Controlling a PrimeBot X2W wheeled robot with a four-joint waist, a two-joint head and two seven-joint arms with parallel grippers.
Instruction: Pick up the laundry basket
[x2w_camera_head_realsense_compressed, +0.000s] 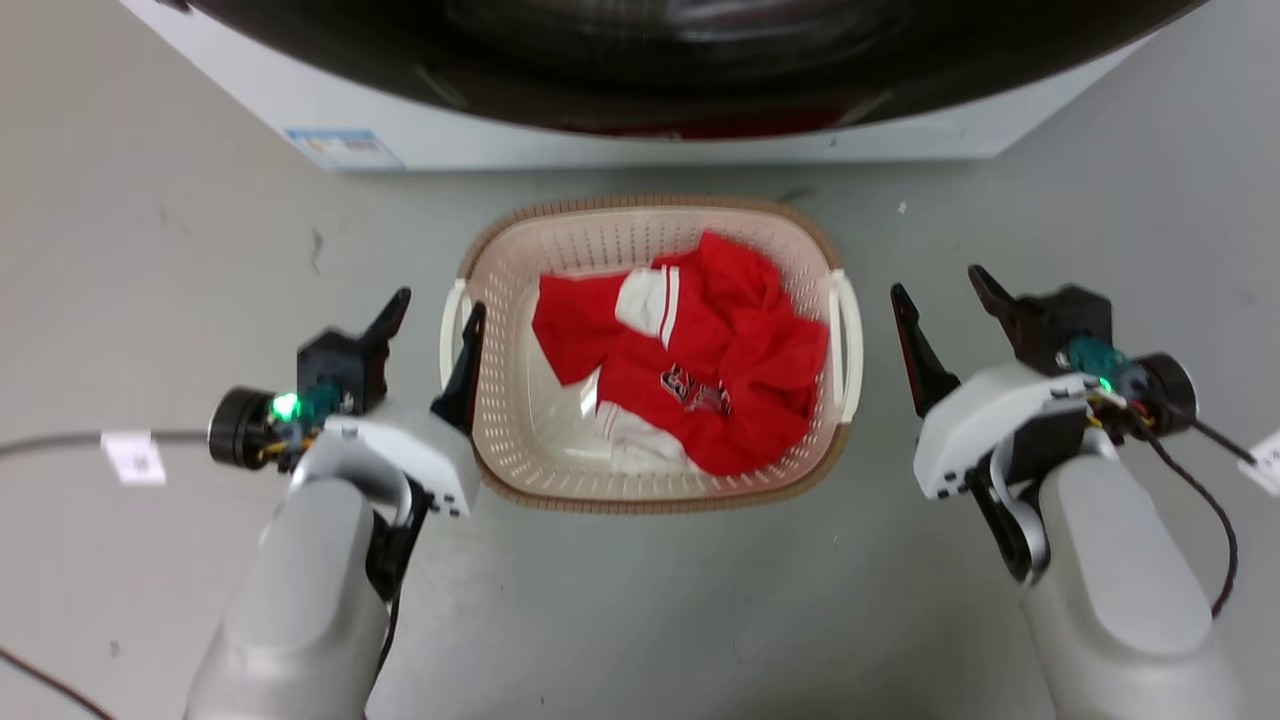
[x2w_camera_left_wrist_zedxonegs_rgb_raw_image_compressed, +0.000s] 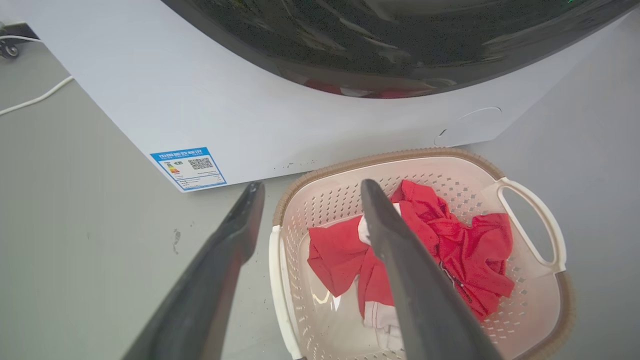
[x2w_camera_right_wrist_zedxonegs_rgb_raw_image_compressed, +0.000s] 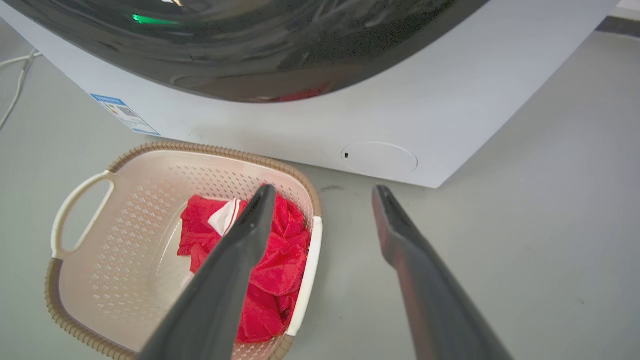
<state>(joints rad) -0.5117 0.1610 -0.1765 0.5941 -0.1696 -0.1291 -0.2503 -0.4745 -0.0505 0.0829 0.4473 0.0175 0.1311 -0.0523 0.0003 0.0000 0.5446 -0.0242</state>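
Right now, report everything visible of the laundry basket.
The laundry basket is a small rounded-rectangular tub of what looks like cream plastic, with perforated walls, a brown woven-look rim and a white handle on each side. It sits upright on the grey floor before the washing machine, holding a crumpled red-and-white garment. The open left gripper straddles its left handle; whether it touches is unclear. The open right gripper hangs off its right side.

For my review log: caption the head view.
Left gripper open astride the white handle of a cream perforated plastic laundry basket holding red cloth; right gripper open alongside.
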